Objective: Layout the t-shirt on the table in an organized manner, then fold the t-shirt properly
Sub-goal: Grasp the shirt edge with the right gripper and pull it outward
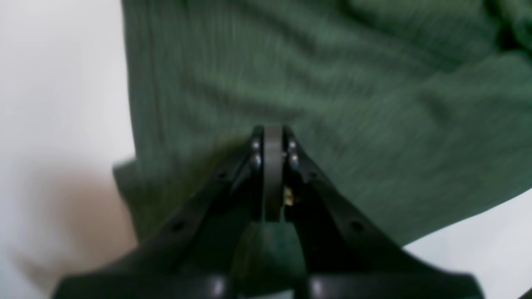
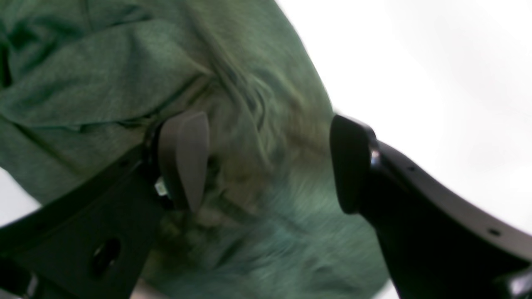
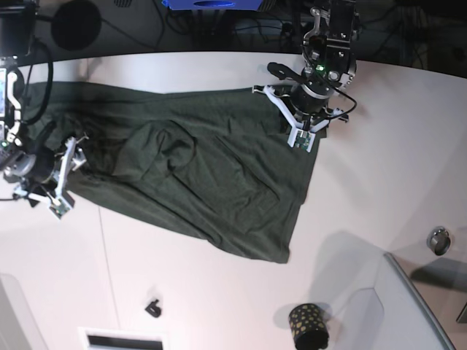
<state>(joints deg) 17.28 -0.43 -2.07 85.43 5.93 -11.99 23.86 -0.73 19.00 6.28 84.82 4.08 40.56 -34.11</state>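
Note:
The dark green t-shirt (image 3: 204, 168) lies spread and wrinkled across the white table (image 3: 379, 168), with a rumpled fold near its middle. My left gripper (image 3: 295, 131) sits at the shirt's far right corner. In the left wrist view its jaws (image 1: 273, 137) are pressed together on the t-shirt (image 1: 332, 83). My right gripper (image 3: 67, 177) is at the shirt's left end. In the right wrist view it (image 2: 268, 141) stands wide open, with bunched t-shirt (image 2: 104, 74) fabric lying between and under its fingers (image 2: 183, 160).
A black gold-dotted cup (image 3: 306, 324) stands near the front, beside a grey raised panel (image 3: 408, 306) at the front right. A small metal ring-like part (image 3: 438, 239) lies at the right. A small black piece (image 3: 153, 308) lies on the table in front of the shirt.

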